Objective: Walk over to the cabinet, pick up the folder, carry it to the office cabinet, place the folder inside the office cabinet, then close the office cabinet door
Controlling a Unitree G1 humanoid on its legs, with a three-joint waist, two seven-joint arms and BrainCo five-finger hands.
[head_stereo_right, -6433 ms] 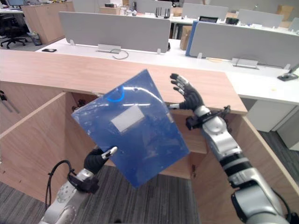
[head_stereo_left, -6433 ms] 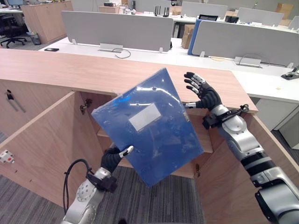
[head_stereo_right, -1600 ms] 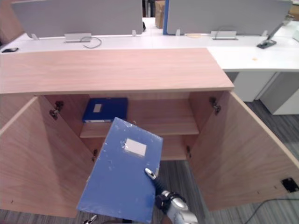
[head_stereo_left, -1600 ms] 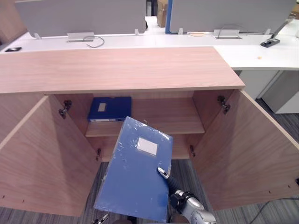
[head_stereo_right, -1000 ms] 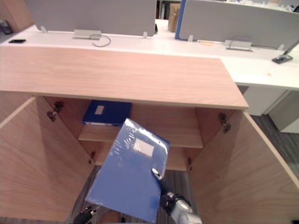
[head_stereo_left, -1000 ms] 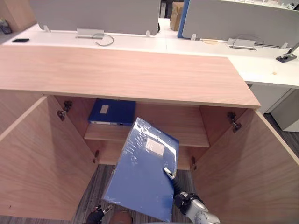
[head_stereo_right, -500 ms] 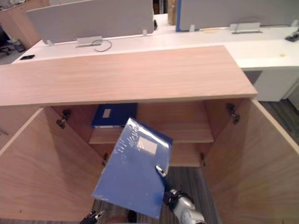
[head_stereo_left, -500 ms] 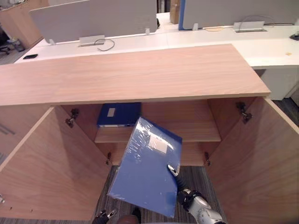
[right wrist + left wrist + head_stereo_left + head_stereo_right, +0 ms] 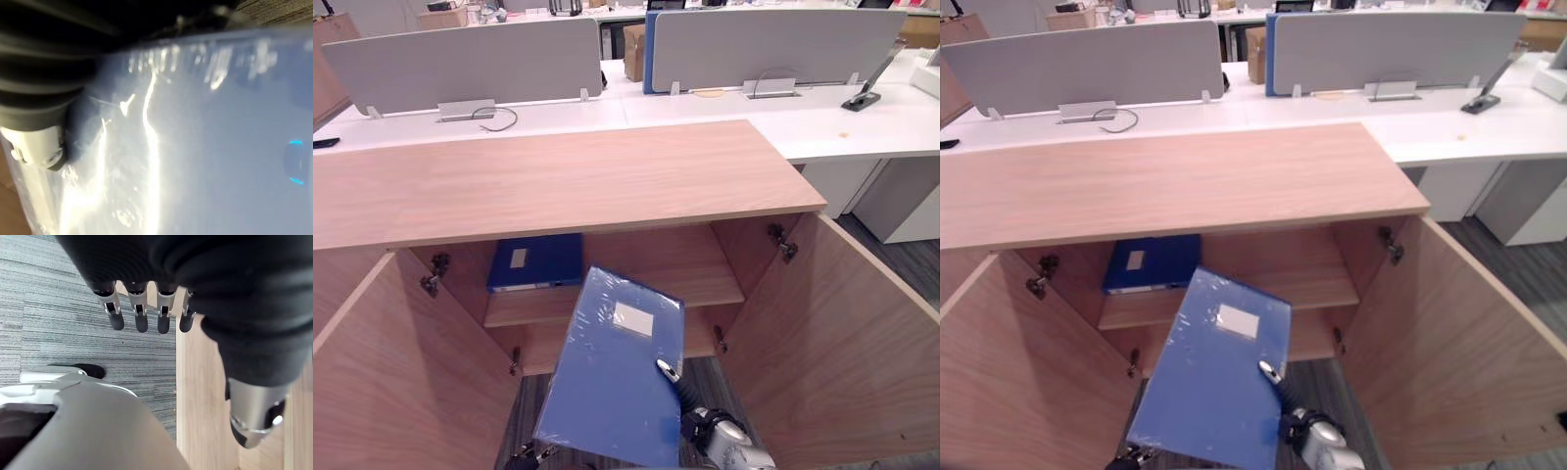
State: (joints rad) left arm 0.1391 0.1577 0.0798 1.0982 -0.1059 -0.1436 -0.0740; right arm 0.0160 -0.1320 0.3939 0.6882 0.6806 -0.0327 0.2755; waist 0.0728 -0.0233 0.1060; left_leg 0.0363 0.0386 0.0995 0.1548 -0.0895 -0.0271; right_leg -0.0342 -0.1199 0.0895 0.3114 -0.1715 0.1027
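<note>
A blue folder [image 9: 612, 387] with a white label hangs tilted in front of the open office cabinet [image 9: 558, 176], below its shelf [image 9: 656, 269]. My right hand [image 9: 707, 431] is shut on the folder's lower right edge, the thumb lying on its glossy cover [image 9: 195, 147]. A second blue folder [image 9: 533, 262] lies flat on the left part of the shelf. My left hand [image 9: 139, 308] hangs low over the carpet by the left door, fingers straight and holding nothing. Both cabinet doors stand wide open, the left door [image 9: 401, 372] and the right door [image 9: 832, 333].
Behind the cabinet runs a white desk [image 9: 862, 122] with grey partition screens [image 9: 470, 59]. Grey carpet [image 9: 1332, 382] lies between the open doors. The right part of the shelf is bare.
The view has shifted as I move. The folder stays in my right hand before the cabinet opening; several seconds ago my left hand held it up.
</note>
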